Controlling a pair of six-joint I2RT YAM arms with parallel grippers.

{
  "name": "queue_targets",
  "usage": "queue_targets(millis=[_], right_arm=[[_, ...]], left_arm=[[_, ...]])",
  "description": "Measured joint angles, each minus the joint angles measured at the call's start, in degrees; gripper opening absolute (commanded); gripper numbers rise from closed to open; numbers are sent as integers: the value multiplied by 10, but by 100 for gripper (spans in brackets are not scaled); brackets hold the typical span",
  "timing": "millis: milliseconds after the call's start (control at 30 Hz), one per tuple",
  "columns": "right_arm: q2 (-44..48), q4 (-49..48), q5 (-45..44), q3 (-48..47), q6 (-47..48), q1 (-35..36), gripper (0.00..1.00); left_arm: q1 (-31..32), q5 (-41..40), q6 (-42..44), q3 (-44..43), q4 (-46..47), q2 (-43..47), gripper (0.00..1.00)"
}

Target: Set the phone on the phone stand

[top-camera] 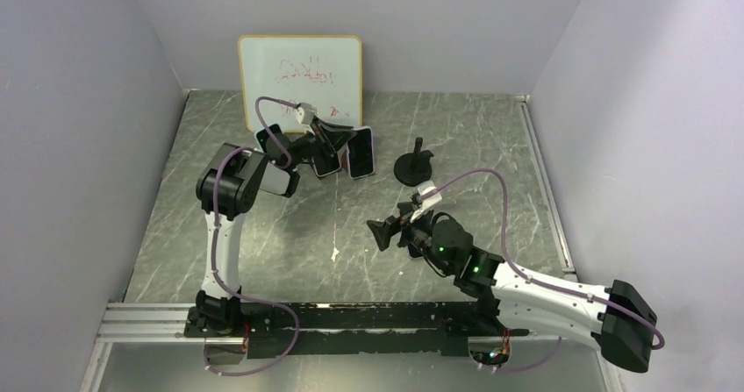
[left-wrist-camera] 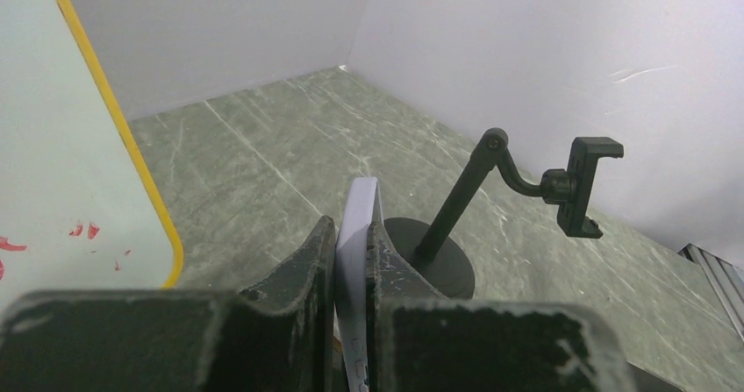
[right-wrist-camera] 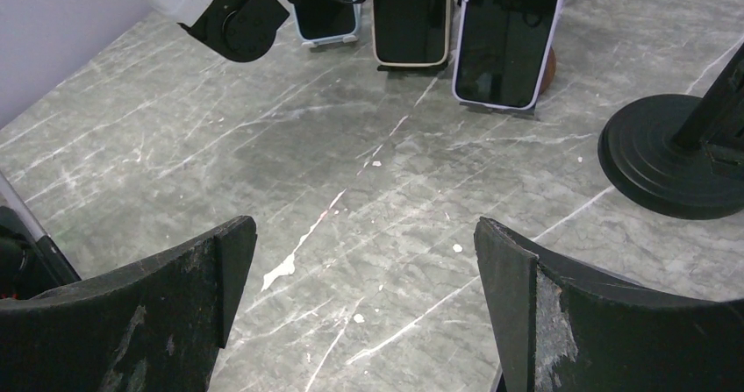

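Observation:
My left gripper (top-camera: 347, 139) (left-wrist-camera: 351, 236) is shut on the top edge of a phone in a lilac case (top-camera: 361, 153) (left-wrist-camera: 361, 201) at the back of the table. The phone stands upright, dark screen to the front, in the right wrist view (right-wrist-camera: 507, 37). The black phone stand (top-camera: 414, 166) has a round base, a slanted arm and a clamp head (left-wrist-camera: 581, 186). It stands just right of the phone and a little apart from it, and its base shows in the right wrist view (right-wrist-camera: 676, 155). My right gripper (top-camera: 386, 232) (right-wrist-camera: 364, 234) is open and empty over the middle of the table.
Two more phones stand left of the held one, a cream-cased one (right-wrist-camera: 412, 15) and a light blue one (right-wrist-camera: 325, 10). A yellow-framed whiteboard (top-camera: 300, 76) (left-wrist-camera: 61, 173) leans on the back wall behind them. Walls close the table on three sides.

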State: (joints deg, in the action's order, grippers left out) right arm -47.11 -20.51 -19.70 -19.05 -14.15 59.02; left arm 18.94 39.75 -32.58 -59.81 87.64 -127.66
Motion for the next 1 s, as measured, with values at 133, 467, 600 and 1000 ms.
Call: queue_targets(millis=[133,467,600,1000], right_arm=[[-6,-3,3,0,0,-3,100],[-20,-12,14,0,-2,-9,100],[-27,-19,21,0,-2,-11,100],[-35,-23,30,0,-10,-15,100]], left_arm=[[0,0,-3,-6,0,-4,18],[-1,8,2,-7,0,-5,53],[-2,8,5,0,0,-4,59],[-7,11,23,42,-2,36,96]])
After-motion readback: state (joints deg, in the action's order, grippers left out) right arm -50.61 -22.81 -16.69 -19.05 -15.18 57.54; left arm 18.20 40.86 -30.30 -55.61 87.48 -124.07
